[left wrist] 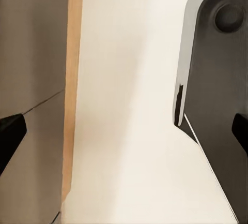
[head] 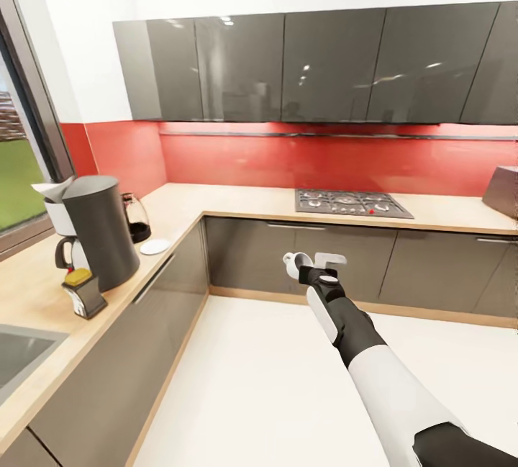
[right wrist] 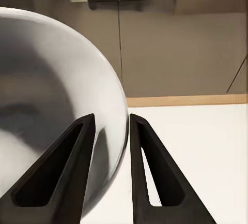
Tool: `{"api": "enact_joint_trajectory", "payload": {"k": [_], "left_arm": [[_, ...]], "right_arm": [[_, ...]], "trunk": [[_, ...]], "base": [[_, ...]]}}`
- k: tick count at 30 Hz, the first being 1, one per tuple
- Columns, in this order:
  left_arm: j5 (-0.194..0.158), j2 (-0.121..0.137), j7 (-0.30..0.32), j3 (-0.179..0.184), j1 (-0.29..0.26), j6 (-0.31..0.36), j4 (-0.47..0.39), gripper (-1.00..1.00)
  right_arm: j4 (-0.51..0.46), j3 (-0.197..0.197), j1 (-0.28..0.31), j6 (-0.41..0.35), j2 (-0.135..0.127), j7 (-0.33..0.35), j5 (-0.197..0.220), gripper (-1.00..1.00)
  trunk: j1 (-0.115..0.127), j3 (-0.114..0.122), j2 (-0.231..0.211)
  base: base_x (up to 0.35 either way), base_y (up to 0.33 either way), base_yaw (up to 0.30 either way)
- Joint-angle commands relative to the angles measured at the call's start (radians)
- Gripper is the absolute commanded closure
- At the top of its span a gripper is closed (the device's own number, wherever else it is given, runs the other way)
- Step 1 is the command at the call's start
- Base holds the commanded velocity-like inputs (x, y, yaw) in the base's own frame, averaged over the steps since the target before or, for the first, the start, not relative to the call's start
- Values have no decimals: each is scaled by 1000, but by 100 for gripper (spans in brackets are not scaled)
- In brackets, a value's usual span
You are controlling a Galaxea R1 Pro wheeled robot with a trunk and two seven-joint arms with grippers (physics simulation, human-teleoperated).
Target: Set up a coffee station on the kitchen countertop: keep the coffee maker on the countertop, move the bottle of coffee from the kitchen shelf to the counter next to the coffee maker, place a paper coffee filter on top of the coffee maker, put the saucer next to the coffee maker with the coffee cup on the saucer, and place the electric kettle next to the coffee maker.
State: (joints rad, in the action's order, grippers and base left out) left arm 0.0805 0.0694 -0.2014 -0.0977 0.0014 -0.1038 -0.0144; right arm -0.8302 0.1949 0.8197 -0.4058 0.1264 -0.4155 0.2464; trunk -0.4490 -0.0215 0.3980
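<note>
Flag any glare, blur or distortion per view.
Head view: wide-angle bending at the left edge, light glints on the glossy upper cabinets. Right wrist view: the coffee cup looms huge and soft. Left wrist view: flat, even light, no glare.

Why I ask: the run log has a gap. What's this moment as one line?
right gripper: shut on coffee cup | saucer: bare, beside coffee maker | left gripper: open

The right arm point(head: 374, 352) reaches forward, its claw point(right wrist: 111, 182) pinching the rim of a small white cup point(head: 296, 263).
</note>
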Motion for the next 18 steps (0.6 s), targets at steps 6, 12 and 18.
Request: {"api": "enact_joint_trajectory", "payload": {"k": [6,12,18], "left_arm": [[9,0,-2,-8,0,-2,-2,-100],[9,-2,-2,-8,0,-2,-2,-100],[9,-2,-3,-8,0,-2,-2,-100]], "right_arm": [[-1,4,1,-2,-1,-6,10,100],[-2,3,1,-2,-2,-6,9,100],[-17,1,1,-4,-4,-6,8,100]], "trunk": [[-1,-12,2],[-1,-21,2],[-1,-30,2]], "base": [[285,-182,-31],[283,-186,-3],[282,-187,0]]}}
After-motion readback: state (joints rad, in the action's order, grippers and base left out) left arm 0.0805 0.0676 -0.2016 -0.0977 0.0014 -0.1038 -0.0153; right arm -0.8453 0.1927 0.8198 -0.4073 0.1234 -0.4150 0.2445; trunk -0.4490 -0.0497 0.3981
